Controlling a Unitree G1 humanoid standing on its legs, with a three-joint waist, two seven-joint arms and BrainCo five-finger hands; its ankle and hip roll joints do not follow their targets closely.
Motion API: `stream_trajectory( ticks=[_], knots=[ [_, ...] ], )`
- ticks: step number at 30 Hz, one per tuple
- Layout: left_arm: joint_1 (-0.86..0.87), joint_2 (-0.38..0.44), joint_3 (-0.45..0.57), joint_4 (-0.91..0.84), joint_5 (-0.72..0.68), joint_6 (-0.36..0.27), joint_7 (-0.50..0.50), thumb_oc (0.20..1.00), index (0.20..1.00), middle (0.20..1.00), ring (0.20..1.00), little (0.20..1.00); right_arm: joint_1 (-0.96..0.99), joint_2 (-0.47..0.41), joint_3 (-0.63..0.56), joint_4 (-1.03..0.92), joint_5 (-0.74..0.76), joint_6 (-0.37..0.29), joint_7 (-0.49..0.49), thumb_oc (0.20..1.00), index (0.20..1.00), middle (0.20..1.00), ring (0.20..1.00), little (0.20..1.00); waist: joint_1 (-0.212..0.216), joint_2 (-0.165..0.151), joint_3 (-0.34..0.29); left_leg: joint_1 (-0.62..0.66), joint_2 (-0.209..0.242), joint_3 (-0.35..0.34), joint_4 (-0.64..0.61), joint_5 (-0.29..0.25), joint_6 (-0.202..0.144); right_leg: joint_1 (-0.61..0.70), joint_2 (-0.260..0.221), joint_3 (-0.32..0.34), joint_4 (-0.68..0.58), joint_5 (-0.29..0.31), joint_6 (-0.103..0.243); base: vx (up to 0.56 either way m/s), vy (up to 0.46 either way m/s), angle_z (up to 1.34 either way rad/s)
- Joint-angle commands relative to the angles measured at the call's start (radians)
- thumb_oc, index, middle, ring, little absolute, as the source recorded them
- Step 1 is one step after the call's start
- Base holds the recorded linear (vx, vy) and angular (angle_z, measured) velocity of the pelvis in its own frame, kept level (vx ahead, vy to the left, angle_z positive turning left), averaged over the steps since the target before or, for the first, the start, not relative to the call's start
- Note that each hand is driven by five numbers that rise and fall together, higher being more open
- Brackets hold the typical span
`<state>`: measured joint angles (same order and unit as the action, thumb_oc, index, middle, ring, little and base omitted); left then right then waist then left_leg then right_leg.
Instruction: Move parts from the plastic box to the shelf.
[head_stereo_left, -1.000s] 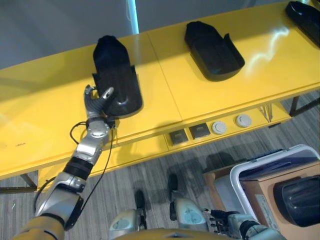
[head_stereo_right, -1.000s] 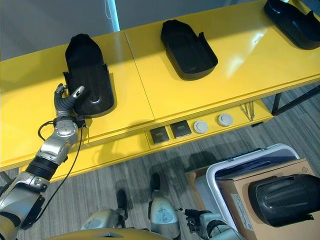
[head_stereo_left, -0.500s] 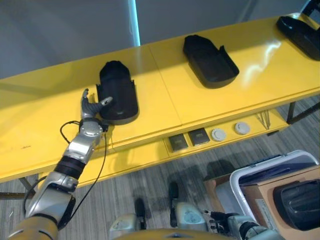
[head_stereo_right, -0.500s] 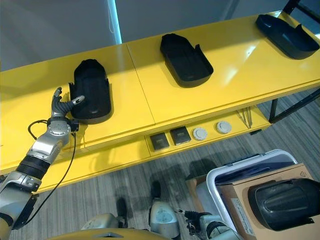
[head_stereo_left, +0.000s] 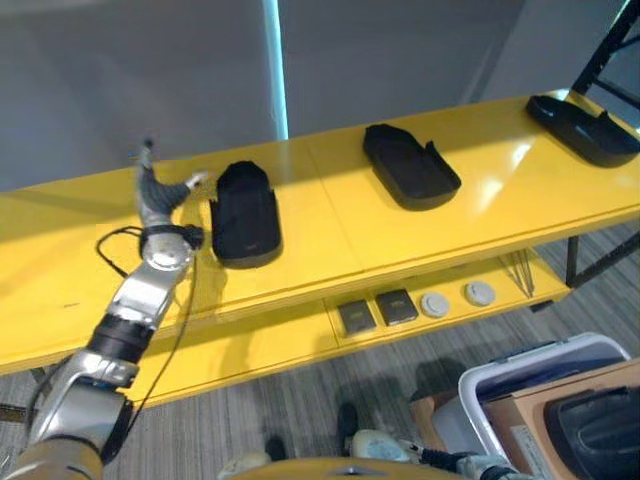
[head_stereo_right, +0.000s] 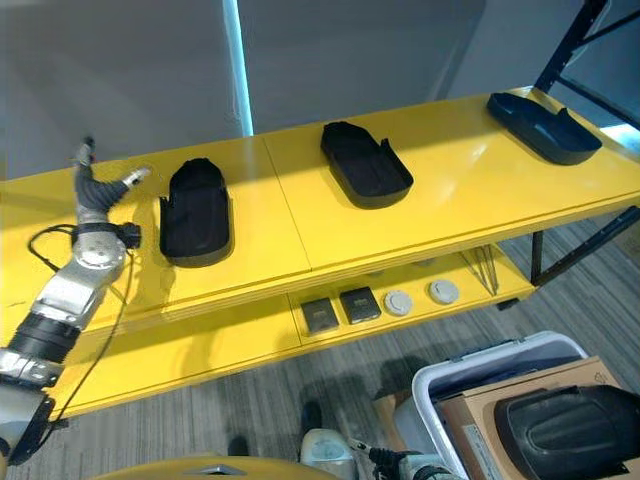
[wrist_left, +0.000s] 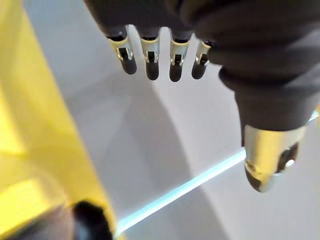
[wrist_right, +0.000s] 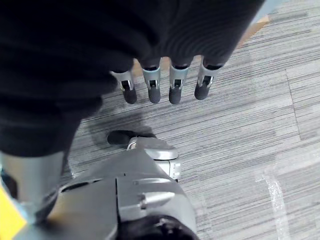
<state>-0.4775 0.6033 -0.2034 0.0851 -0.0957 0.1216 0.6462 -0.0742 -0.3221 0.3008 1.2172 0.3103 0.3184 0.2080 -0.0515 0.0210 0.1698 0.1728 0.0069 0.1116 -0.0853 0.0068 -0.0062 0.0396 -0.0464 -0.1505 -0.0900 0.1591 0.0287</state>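
1. Left hand (head_stereo_left: 158, 192) hangs above the yellow shelf (head_stereo_left: 330, 225) near its back edge, fingers spread, holding nothing; beside it lies a black part (head_stereo_left: 245, 213).
2. Right hand (wrist_right: 150, 80) hangs above the floor, fingers relaxed, empty.
3. Another part (head_stereo_right: 575, 432) sits in the plastic box (head_stereo_right: 470, 365).

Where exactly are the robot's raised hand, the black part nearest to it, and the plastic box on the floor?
Left robot hand (head_stereo_right: 92, 190), right eye view, on the palm.
Nearest black part (head_stereo_right: 196, 212), right eye view, on its hollow middle.
Plastic box (head_stereo_right: 470, 362), right eye view, on its white rim.
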Motion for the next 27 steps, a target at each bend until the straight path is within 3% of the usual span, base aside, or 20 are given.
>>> stream_trajectory(
  ticks=[1,2,3,4,10,18,24,27],
  knots=[
    [-0.024,0.052,0.017,-0.105,0.08,-0.152,-0.129,1.0,1.0,1.0,1.0,1.0,-0.007,0.04,0.01,0.067,0.011,0.004,0.008,1.0,1.0,1.0,1.0,1.0,0.024,0.012,-0.004,-0.047,0.048,0.049,-0.002,-0.046,-0.05,0.117,-0.028,-0.028,0.003,-0.199,0.046,-0.01,-0.005,0.06],
    [-0.005,0.044,0.018,-0.128,0.054,-0.178,-0.182,1.0,1.0,1.0,1.0,1.0,-0.006,0.042,0.009,0.066,0.017,0.004,0.002,1.0,1.0,1.0,1.0,1.0,0.028,0.011,-0.006,-0.045,0.048,0.047,-0.002,-0.047,-0.048,0.119,-0.028,-0.029,0.003,-0.199,0.046,-0.02,0.0,0.05],
    [0.03,0.014,0.009,-0.184,-0.003,-0.171,-0.243,0.896,0.896,0.896,0.896,0.896,-0.007,0.05,0.001,0.067,0.023,0.002,-0.008,1.0,1.0,1.0,1.0,1.0,0.035,0.009,-0.006,-0.042,0.048,0.044,-0.002,-0.051,-0.045,0.123,-0.028,-0.032,0.003,-0.201,0.045,-0.01,0.008,0.05],
    [0.09,-0.028,0.001,-0.231,-0.113,-0.194,-0.333,0.235,0.235,0.235,0.235,0.235,-0.003,0.058,-0.008,0.071,0.035,-0.009,-0.019,1.0,1.0,1.0,1.0,1.0,0.044,0.008,-0.009,-0.036,0.046,0.04,-0.002,-0.056,-0.04,0.128,-0.028,-0.033,0.003,-0.202,0.046,-0.01,0.008,0.05],
    [0.278,-0.133,-0.059,-0.251,-0.226,-0.268,-0.49,0.2,0.2,0.2,0.2,0.2,-0.003,0.062,-0.036,0.061,0.034,0.008,-0.03,1.0,1.0,1.0,1.0,1.0,0.063,-0.003,-0.002,-0.035,0.041,0.037,-0.002,-0.063,-0.03,0.125,-0.028,-0.033,0.003,-0.194,0.05,-0.01,0.006,-0.01],
    [0.345,-0.107,-0.191,-0.268,-0.178,-0.371,-0.665,0.2,0.2,0.2,0.2,0.2,-0.004,0.056,-0.034,0.095,0.04,0.005,-0.025,1.0,1.0,1.0,1.0,1.0,0.074,-0.002,0.013,-0.054,0.04,0.038,-0.002,-0.063,-0.025,0.105,-0.032,-0.048,0.003,-0.187,0.055,-0.02,0.006,0.07],
    [0.35,-0.067,-0.257,-0.297,-0.2,-0.284,-0.706,0.2,0.2,0.2,0.2,0.2,-0.014,0.047,-0.02,0.087,0.056,-0.016,-0.016,1.0,1.0,1.0,1.0,1.0,0.072,0.01,0.018,-0.066,0.037,0.037,-0.002,-0.058,-0.024,0.093,-0.037,-0.054,0.003,-0.182,0.063,-0.01,0.005,0.0],
    [0.367,-0.047,-0.282,-0.273,-0.162,-0.252,-0.666,0.2,0.2,0.2,0.2,0.2,-0.02,0.044,-0.013,0.073,0.068,-0.022,-0.016,1.0,1.0,1.0,1.0,1.0,0.071,0.016,0.018,-0.069,0.035,0.037,-0.002,-0.058,-0.022,0.089,-0.039,-0.055,0.003,-0.182,0.064,0.01,0.008,0.0]
  ],
)
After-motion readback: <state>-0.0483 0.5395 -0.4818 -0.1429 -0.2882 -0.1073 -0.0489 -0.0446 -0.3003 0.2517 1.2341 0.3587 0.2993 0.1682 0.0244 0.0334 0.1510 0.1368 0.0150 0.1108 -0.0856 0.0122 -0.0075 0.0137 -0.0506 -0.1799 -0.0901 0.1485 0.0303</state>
